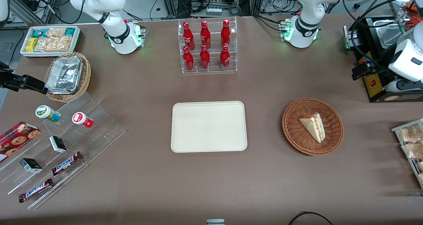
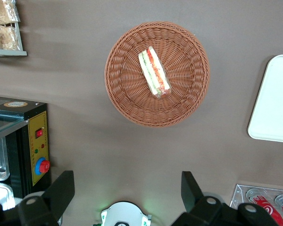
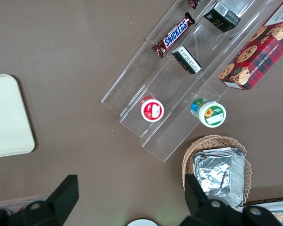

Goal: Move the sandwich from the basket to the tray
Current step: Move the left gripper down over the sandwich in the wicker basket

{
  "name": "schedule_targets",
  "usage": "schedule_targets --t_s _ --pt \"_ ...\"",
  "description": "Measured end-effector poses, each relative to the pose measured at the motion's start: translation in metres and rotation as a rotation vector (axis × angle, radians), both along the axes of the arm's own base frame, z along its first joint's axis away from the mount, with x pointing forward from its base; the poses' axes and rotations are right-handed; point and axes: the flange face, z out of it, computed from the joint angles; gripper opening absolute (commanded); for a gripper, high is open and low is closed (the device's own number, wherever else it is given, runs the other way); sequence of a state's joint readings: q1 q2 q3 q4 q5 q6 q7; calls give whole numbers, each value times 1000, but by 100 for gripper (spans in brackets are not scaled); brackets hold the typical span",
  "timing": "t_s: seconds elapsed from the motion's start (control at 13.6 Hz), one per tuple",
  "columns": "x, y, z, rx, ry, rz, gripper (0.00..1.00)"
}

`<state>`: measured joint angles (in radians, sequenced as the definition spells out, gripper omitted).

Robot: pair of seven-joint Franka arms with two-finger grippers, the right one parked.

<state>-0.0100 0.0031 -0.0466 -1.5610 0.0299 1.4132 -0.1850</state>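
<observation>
The sandwich (image 1: pixel 314 126) (image 2: pixel 154 72), a pale bread wedge with red and green filling on its cut edge, lies in the reddish-brown wicker basket (image 1: pixel 292 132) (image 2: pixel 188 94). The cream tray (image 1: pixel 209 126) (image 2: pixel 273 103) lies flat beside the basket, toward the middle of the table, with nothing on it. My gripper (image 1: pixel 358 72) (image 2: pixel 127 188) hangs high above the table, farther from the front camera than the basket and near the black machine. Its fingers (image 2: pixel 61 188) stand wide open with nothing between them.
A black machine with a red button (image 1: pixel 375 86) (image 2: pixel 35 150) stands near my gripper. A rack of red bottles (image 1: pixel 206 46) stands farther back than the tray. Snack packets on a rack (image 1: pixel 409 142) lie at the working arm's end.
</observation>
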Motion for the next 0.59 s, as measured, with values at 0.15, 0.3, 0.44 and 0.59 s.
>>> schedule_targets --t_s 0.15,0.3,0.44,0.59 --pt "0 0 0 0 1 -1 100" --pt "1 0 -4 0 7 -1 100" --pt "4 0 -25 0 23 -2 100" --pt "11 -1 -62 -1 16 -5 100"
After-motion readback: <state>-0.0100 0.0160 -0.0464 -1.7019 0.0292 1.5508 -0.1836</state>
